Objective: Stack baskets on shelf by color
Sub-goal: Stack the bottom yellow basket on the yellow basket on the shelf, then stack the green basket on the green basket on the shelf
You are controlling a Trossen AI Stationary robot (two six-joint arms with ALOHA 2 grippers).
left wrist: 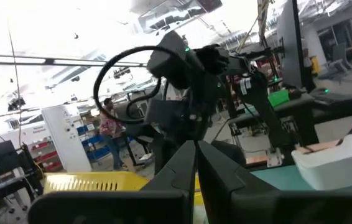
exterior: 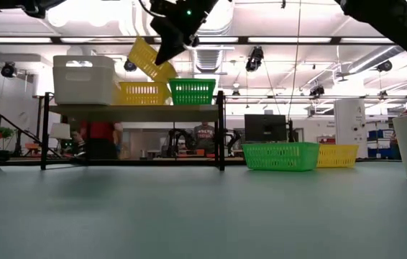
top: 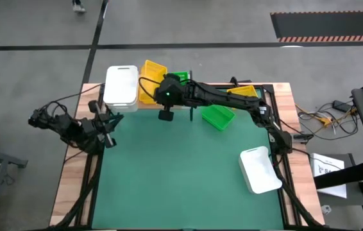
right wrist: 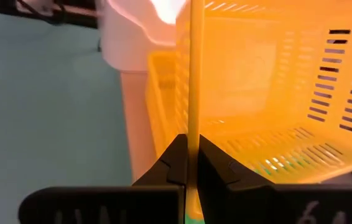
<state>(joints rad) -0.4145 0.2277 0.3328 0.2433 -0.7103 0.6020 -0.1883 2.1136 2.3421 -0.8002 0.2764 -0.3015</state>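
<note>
Pinching yellow basket [right wrist: 269, 87] rim, right fingers [right wrist: 177, 163] shut.

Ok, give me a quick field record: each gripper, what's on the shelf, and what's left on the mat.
right gripper: shut on a tilted yellow basket, held above the shelf's yellow basket
left gripper: shut, empty, over the table's left side
shelf: white baskets, yellow basket, green basket
off shelf: green basket, yellow basket, white basket
</note>
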